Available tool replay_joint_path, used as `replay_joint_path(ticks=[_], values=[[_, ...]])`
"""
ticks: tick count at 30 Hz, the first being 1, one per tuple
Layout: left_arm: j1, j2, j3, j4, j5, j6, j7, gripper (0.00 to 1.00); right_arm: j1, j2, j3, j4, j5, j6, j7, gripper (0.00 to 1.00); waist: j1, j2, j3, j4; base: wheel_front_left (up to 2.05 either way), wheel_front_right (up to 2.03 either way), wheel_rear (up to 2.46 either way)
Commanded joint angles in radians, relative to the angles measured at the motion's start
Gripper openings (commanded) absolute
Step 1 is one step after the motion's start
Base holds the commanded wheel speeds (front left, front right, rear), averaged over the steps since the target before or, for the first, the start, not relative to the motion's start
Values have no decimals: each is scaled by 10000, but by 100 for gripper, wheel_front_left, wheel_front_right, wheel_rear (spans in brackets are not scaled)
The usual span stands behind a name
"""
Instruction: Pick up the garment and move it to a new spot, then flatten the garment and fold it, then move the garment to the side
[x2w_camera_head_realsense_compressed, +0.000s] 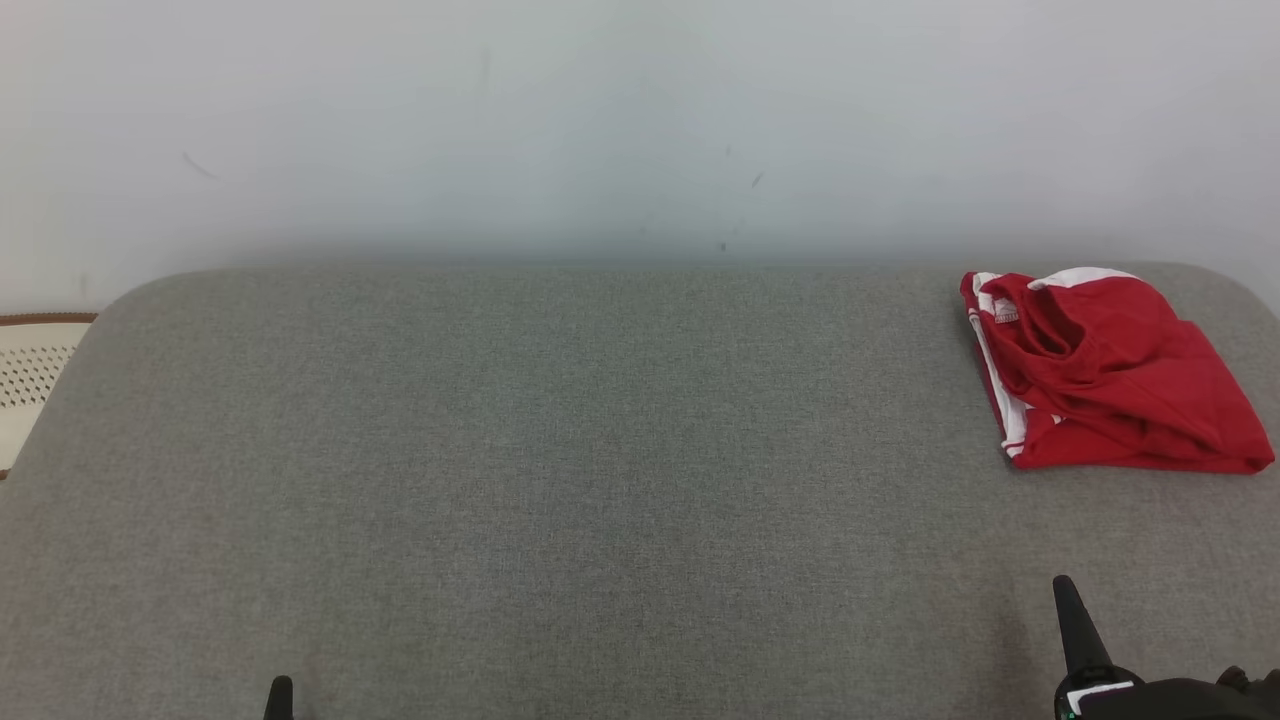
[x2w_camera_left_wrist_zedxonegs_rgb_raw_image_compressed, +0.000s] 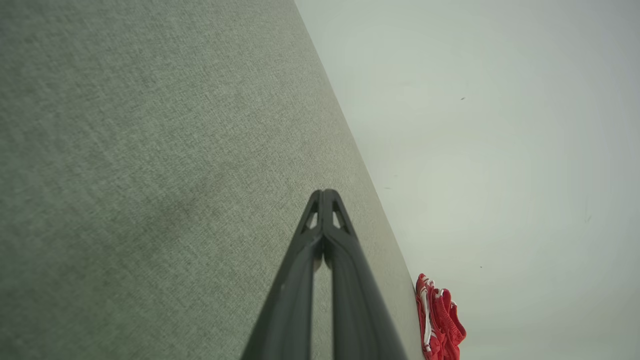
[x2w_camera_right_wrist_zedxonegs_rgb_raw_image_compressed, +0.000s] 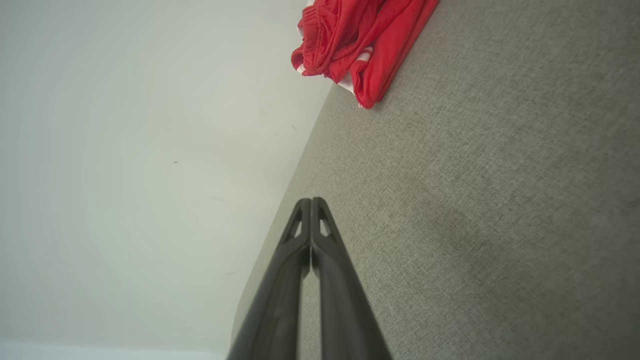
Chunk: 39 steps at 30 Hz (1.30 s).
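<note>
The left gripper (x2w_camera_left_wrist_zedxonegs_rgb_raw_image_compressed: 324, 196) is fully closed, its two dark fingers pressed together at the tips, and it holds nothing. The right gripper (x2w_camera_right_wrist_zedxonegs_rgb_raw_image_compressed: 311, 204) is closed in the same way and is also empty. Both are at the near side of the grey fabric surface (x2w_camera_head_realsense_compressed: 560, 450), with fingers pointing toward the pale wall (x2w_camera_head_realsense_compressed: 600, 130). The red garment (x2w_camera_head_realsense_compressed: 1110, 380), with white trim, lies folded at the far right corner of this surface, well apart from both grippers.

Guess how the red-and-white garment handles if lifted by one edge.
Probably floppy: the red-and-white fabric garment lies in soft folds, so they'd likely fall open. Pushed, it may bunch rather than slide on the textured grey fabric surface.
</note>
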Motion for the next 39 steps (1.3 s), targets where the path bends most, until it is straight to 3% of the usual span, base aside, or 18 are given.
replay_joint_path(ticks=[1, 39], values=[[-189, 7, 92, -28, -256, -68, 44, 0, -225, -15, -76, -33, 313, 3, 65, 0, 0, -1, 6, 6, 0, 0, 0], [-308, -192, 592, 279, -3298, -750, 724, 0, -532, 125, -854, 376, 3677, 2, 882, 0, 0, -1, 162, 141, 0, 0, 0]])
